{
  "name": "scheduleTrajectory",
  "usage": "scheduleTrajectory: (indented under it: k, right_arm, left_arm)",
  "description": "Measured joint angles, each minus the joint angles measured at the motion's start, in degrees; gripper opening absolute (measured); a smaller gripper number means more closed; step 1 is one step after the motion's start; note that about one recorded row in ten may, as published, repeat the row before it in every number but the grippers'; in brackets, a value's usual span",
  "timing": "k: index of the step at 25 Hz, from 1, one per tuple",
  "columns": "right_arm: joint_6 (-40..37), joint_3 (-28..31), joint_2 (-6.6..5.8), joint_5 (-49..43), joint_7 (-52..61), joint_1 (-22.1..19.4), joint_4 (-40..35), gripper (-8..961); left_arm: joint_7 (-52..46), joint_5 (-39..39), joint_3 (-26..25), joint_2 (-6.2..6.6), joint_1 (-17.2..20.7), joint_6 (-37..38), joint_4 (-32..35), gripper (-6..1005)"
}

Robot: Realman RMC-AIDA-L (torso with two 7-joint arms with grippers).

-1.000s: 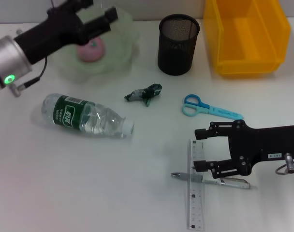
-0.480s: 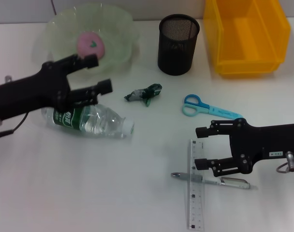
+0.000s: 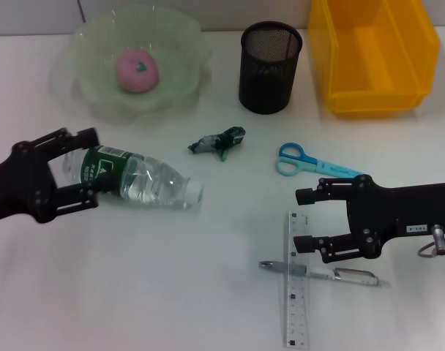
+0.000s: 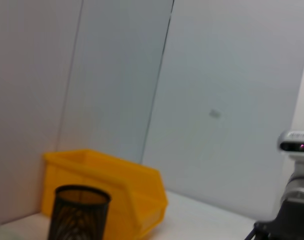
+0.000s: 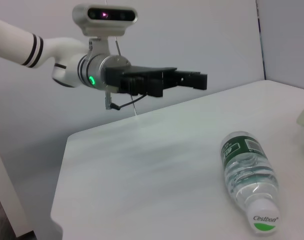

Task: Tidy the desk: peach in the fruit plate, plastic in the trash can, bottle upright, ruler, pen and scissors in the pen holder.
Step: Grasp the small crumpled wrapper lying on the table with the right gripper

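Fingers (image 3: 82, 137) of the left gripper (image 3: 89, 170): spread apart, in the air well above the bottle (image 3: 135, 177), which lies flat on the counter (image 3: 171, 278) with its white cap toward the middle. Right gripper (image 3: 301, 219): fingers apart, holding nothing, hovering above the counter near the upper end of the ruler (image 3: 296, 281).

Ruler: clear, lying lengthwise toward the robot, crossed by the pen (image 3: 321, 272), which lies across it beneath the right gripper.
Scissors (image 3: 314, 164): blue handles, flat on the counter, between the right gripper and the pen holder (image 3: 269, 67).
Pen holder: black mesh, upright at the far side, with nothing visibly sticking out of it.
Plastic scrap (image 3: 218, 140): crumpled dark wrapper, on the counter between bottle and scissors.
Peach (image 3: 137, 70): pink, lying inside the pale green fruit plate (image 3: 83, 51) at the far left.
Trash can (image 3: 376, 55): yellow bin, far right, beside the pen holder.
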Motion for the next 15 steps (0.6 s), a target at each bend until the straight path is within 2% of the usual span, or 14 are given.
scheduleTrajectory:
  k: [4,9,15]
  right_arm:
    - [0.0,0.1,0.03,0.1,0.5,0.1,0.0,789]
    - [0.1,0.2,0.11,0.1,0.8,0.4,-0.1,789]
    - [0.1,0.2,0.09,0.2,0.8,0.6,-0.1,789]
  left_arm:
    - [3.4,0.0,-0.3,0.1,2.2,-1.4,-0.3,843]
    - [5.7,0.0,-0.1,-0.16,3.1,-2.5,-0.9,843]
    - [12.9,1.2,-0.3,-1.87,3.4,-6.7,-4.5,843]
